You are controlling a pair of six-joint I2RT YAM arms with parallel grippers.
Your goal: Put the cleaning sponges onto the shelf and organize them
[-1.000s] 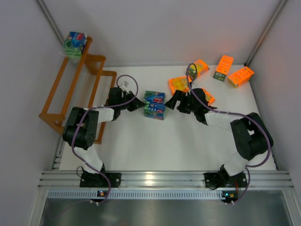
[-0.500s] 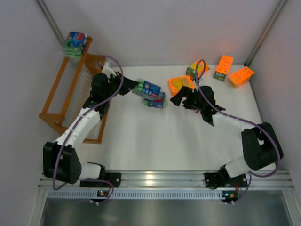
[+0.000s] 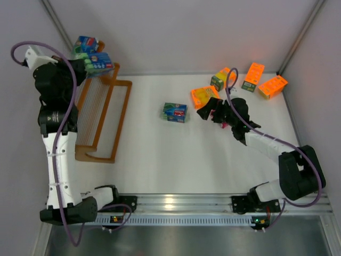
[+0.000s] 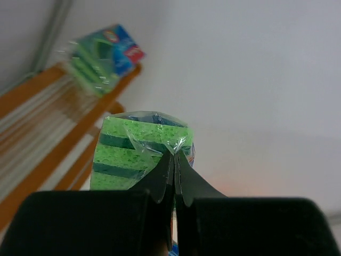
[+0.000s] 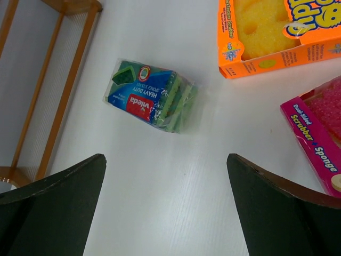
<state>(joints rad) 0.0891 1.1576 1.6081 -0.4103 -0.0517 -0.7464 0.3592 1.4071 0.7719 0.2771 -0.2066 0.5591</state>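
Observation:
My left gripper [image 3: 85, 64] is raised over the top tier of the orange shelf [image 3: 104, 120]. It is shut on the plastic wrap of a blue-green sponge pack [image 3: 99, 63], whose green end fills the left wrist view [image 4: 138, 154] above the closed jaws [image 4: 175, 159]. Another blue-green pack [image 3: 85, 45] rests on the top tier and also shows in the left wrist view [image 4: 104, 56]. A third blue-green pack [image 3: 175, 112] lies on the table mid-field. My right gripper [image 3: 205, 113] is open and empty just right of it; the pack [image 5: 152, 96] lies ahead of the spread jaws [image 5: 165, 160].
Orange packs lie at the back right [image 3: 204, 96], [image 3: 224, 78], [image 3: 253, 76], [image 3: 273, 86]. One orange pack [image 5: 277, 32] and a pink scrubber pack [image 5: 319, 133] sit close to my right gripper. White walls enclose the table; the shelf's lower end [image 5: 58, 90] stands at the left.
My left arm lifted one blue-green pack off the table and carried it up and left to the shelf's top tier. My right gripper drew slightly away to the right.

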